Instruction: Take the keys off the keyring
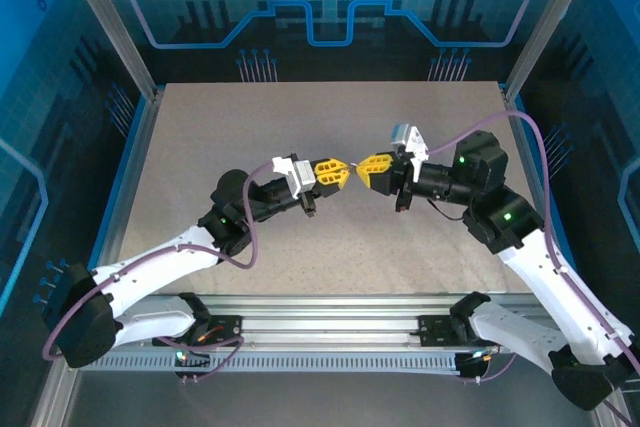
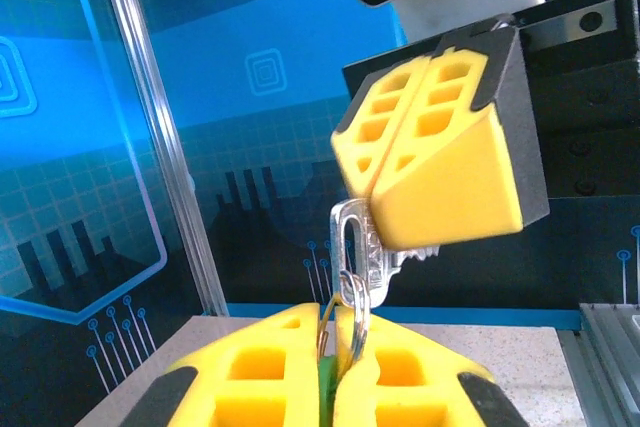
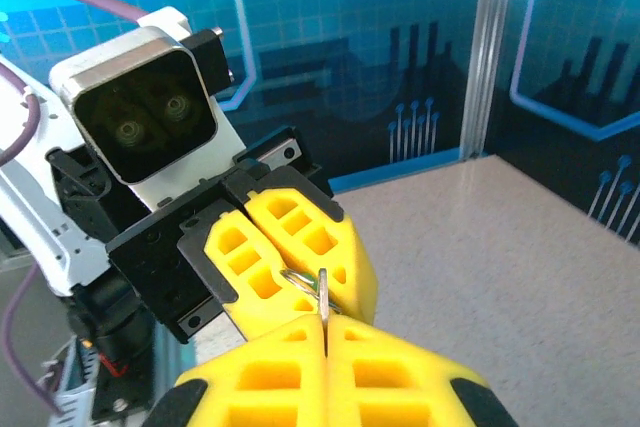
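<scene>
The two arms meet tip to tip in the air over the middle of the table [image 1: 300, 117]. The left gripper [image 1: 345, 170] is shut tight. Pinched between its yellow fingers [image 2: 250, 372] I see a bit of the green key [image 2: 323, 375], and the thin ring [image 2: 357, 319] comes up out of the same gap. The right gripper [image 1: 361, 167] is shut too. It bites the toothed end of a silver key [image 2: 372, 257], and the key's head pokes out toward the left gripper. The ring goes through the hole in that head, so the ring joins the two grippers like one small link. The silver key lies long-ways along the line from one gripper to the other. Both grippers are as near as they can be, and the two sets of yellow tips are just beside each other with only the ring and key head between. I think the next move turns on that link: the key head has to slide round the ring's wire to get free, and a straight pull would likely just tug it. Nothing stands in the way. The table is well below and the posts are well apart.
</scene>
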